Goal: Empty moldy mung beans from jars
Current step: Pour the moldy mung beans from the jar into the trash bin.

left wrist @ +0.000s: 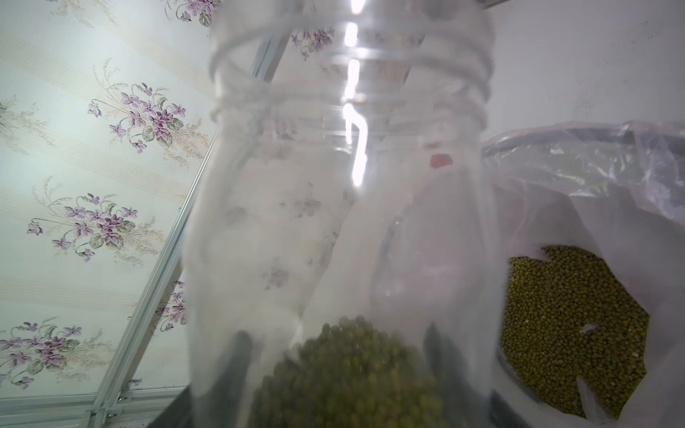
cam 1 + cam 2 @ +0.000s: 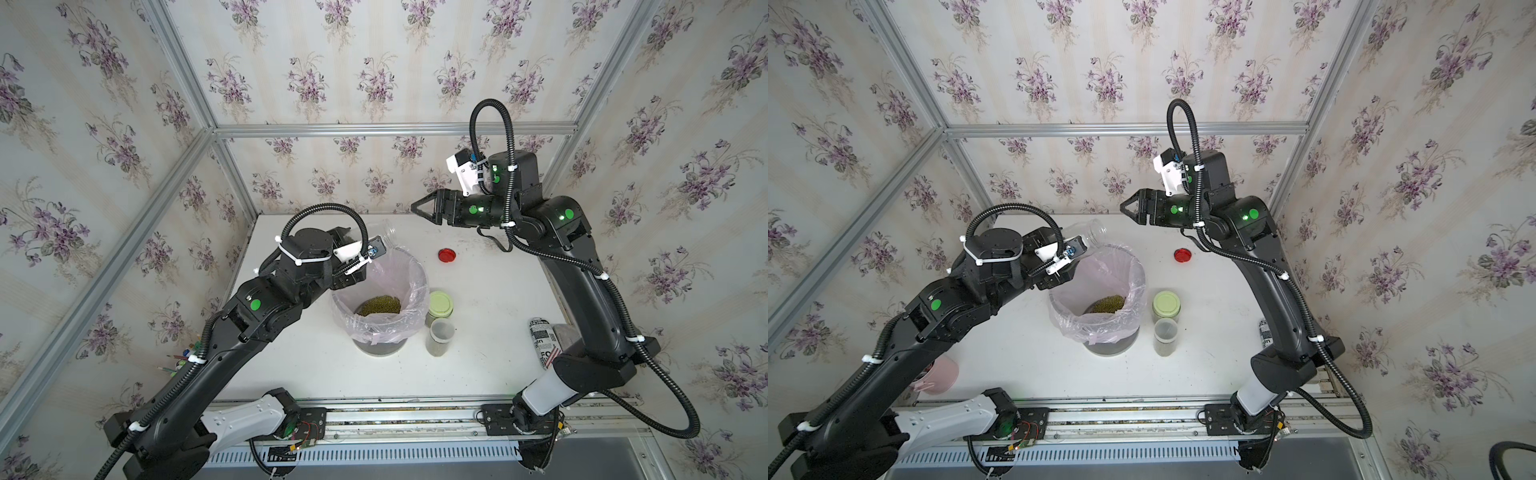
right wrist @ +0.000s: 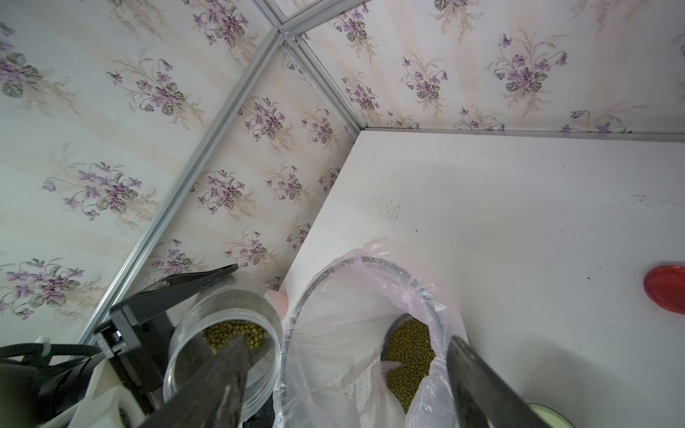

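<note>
Toward the front edge of the table (image 2: 498, 365), two upright jars wait just beside the bin (image 2: 380, 345): one clear-topped jar (image 2: 439, 337), and behind it a pale-green-lidded jar (image 2: 440, 305). Neither shows a dark fill low down, so they may be empty.

The bin stands mid-table, its pink bag (image 2: 417, 291) folded over the rim, with a bed of mung beans (image 2: 380, 305) at the bottom.

At the bin's far rim, toward the far-left corner, the left gripper (image 1: 337, 363) is clamped on the lidless held jar (image 2: 384, 232) near its base. It lies tilted, mouth away from the wrist, and a small heap of beans (image 3: 233, 333) sits by the base. The mouth seems to lie outside the rim, though the top views leave this unsure.

To finish this pour well, I would bring the mouth over the bag's opening first. Then raise the base until the heap slides, and add a gentle shake for stragglers. Keep the glass off the loose bag edge, which could fold inward.

Farther back lies the red lid (image 2: 446, 254). Above the far edge hangs the right gripper (image 2: 417, 206), its fingers apart and empty, well clear.
</note>
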Available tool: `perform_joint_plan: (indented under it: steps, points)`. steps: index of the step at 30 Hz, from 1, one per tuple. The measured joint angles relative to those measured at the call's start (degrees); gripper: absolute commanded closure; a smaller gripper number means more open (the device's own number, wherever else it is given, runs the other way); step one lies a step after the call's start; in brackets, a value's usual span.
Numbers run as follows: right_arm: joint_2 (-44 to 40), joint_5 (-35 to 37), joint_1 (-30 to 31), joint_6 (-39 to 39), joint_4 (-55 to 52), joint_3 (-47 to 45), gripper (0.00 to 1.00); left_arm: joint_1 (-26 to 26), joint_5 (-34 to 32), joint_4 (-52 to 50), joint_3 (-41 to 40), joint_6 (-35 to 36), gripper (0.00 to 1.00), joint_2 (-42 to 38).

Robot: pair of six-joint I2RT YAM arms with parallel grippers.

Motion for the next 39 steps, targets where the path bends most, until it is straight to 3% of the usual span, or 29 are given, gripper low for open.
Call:
perform_joint_plan:
  steps: [10,29,39]
  points:
    - [-1.4,2.1,0.0,-0.2,0.3,-3.6,0.19,0.5,-4.7,-0.1,0.1,3.1,0.57,-1.9]
    - [-5.8,6.1,0.0,-1.3,1.8,-10.6,0.19,0.8,-2.3,-6.3,-3.9,17.9,0.59,-5.4]
    - [-7.0,6.2,-1.2,-1.5,3.0,-12.5,0.19,0.8,-3.2,-7.2,-3.6,21.6,0.59,-5.4]
